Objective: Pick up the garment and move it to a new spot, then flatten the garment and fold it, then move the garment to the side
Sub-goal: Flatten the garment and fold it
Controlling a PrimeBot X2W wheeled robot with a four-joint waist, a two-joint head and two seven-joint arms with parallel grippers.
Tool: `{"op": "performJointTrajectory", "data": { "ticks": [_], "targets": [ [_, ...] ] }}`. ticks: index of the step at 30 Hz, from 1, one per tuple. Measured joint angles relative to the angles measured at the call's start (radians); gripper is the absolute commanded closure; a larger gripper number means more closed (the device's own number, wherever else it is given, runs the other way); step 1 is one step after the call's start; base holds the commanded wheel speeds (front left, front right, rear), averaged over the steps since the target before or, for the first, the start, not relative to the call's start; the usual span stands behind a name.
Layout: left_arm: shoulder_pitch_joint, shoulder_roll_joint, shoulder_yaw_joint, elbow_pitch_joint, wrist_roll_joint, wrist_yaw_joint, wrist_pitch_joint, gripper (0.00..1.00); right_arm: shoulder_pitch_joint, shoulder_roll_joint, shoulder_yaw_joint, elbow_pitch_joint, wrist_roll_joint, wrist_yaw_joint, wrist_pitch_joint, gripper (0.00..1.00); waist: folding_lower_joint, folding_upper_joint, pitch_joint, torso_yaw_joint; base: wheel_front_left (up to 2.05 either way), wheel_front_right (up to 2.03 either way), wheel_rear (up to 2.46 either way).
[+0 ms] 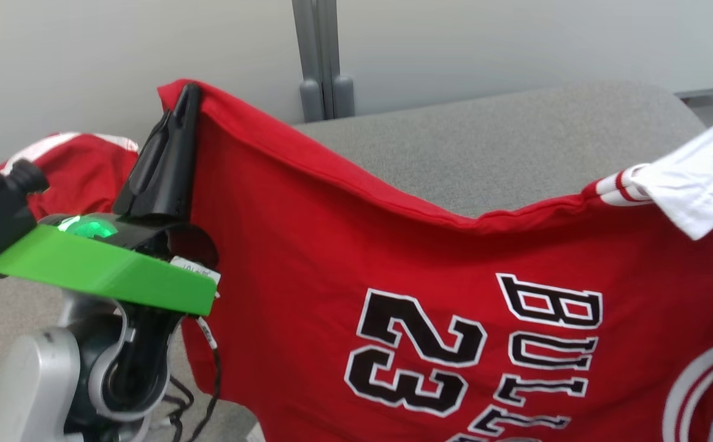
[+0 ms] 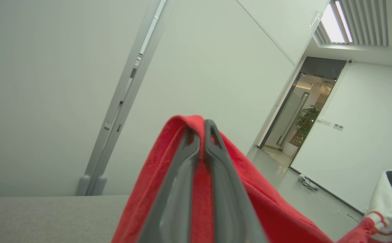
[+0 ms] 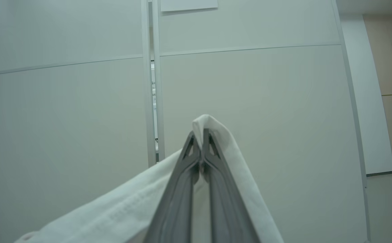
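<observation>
Upper left, head view: left hand (image 1: 188, 92) clamped on jersey (image 1: 307, 245) corner | beyond right edge: right hand (image 3: 201, 135) clamped on its white end | jersey hangs spread left-to-right between them, top edge sagging, over table (image 1: 485, 153)

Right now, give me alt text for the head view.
A red jersey printed with a black 23 hangs spread above a gray table, its upper corner pinched in the left gripper at upper left. Its white sleeve shows at the right edge; another red garment lies behind the gripper.
</observation>
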Motion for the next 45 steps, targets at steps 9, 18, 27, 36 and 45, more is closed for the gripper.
{"op": "performJointTrajectory", "data": {
  "ticks": [9,18,27,36,45],
  "targets": [
    [-0.364,0.016,-0.021,0.378,0.039,-0.081,0.073,1.00,-0.365,-0.057,0.117,0.420,-0.003,0.000,-0.042,1.00,0.0001,0.0000,0.151,0.000,0.00,0.00,0.00],
    [-0.942,0.021,0.012,0.895,0.171,-0.172,-0.044,1.00,-1.021,0.021,0.130,0.911,-0.132,0.000,-0.197,1.00,0.0002,0.0000,0.322,-0.019,0.00,0.00,0.00],
    [-1.093,-0.006,-0.015,1.203,0.224,-0.266,-0.213,1.00,-1.139,0.061,0.176,1.201,-0.173,0.000,-0.354,1.00,0.0002,0.0000,0.484,-0.053,0.00,0.00,0.00],
    [-0.989,-0.039,-0.019,1.377,0.208,-0.328,-0.325,1.00,-0.995,0.065,0.295,1.301,-0.034,0.000,-0.407,1.00,0.0003,0.0000,0.625,-0.062,0.00,0.00,0.00],
    [-0.879,-0.075,-0.027,1.452,0.207,-0.353,-0.389,1.00,-0.816,0.065,0.262,1.206,-0.026,0.000,-0.410,1.00,0.0002,-0.0001,0.598,-0.054,0.00,0.00,0.00]
  ]
}}
